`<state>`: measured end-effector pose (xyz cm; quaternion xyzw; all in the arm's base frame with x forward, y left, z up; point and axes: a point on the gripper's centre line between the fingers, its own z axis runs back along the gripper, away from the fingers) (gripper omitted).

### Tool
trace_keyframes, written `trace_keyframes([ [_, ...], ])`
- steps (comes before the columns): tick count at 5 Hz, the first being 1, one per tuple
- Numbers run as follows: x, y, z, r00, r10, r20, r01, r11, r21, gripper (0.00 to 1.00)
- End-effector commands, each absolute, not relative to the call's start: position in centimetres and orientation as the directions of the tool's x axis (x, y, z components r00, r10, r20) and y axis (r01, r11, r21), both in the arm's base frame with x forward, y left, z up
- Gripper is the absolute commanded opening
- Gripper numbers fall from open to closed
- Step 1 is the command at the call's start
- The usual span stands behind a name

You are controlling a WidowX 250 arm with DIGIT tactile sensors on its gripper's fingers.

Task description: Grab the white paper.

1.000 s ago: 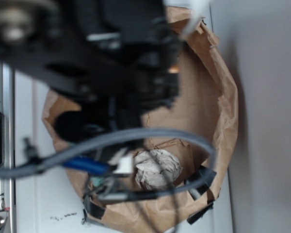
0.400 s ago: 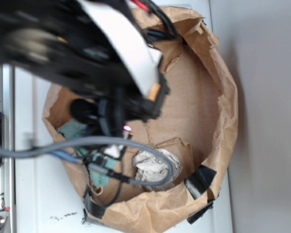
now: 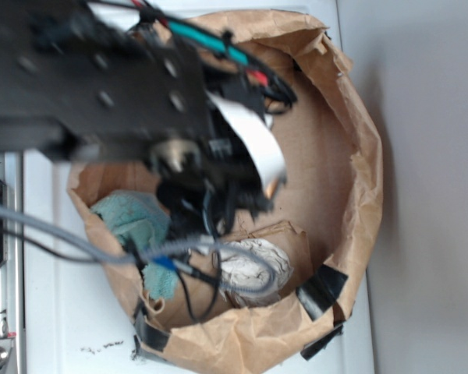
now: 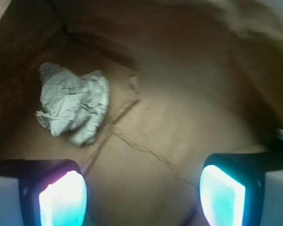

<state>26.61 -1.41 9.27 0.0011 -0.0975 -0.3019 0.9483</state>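
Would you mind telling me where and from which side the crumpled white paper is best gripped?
Grip the white paper across its bulging middle, coming straight down from above; it lies loose on the brown bag's floor, with the bag wall close beside it. The open gripper must probably shift towards it first.

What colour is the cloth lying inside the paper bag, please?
Teal; the cloth shows best in the exterior view, lying left of the white paper.

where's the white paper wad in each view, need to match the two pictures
Exterior: the white paper sits low and just right of centre, on the floor of the brown paper bag, partly crossed by grey cables.
Wrist: the white paper lies upper left, ahead of the open pincer and off to its left fingertip's side.
Shared landmark: the creased fold lines in the bag floor beside the wad.
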Motion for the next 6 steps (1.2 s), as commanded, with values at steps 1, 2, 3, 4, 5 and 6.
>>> trace_keyframes([
  [1, 27.5, -5.6, 9.5, 0.756, -0.607, 0.245, 0.631, 0.775, -0.030, 1.00],
  [2, 28.2, -6.0, 8.2, 0.736, -0.618, 0.279, 0.636, 0.771, 0.028, 1.00],
  [3, 28.7, -5.8, 7.2, 0.737, -0.625, 0.255, 0.647, 0.762, -0.002, 1.00],
  [4, 29.7, -5.3, 7.4, 0.760, -0.609, 0.227, 0.634, 0.771, -0.056, 1.00],
  [5, 30.7, -4.4, 7.9, 0.776, -0.590, 0.225, 0.622, 0.775, -0.111, 1.00],
  [6, 31.6, -3.4, 8.7, 0.780, -0.582, 0.231, 0.623, 0.760, -0.186, 1.00],
])
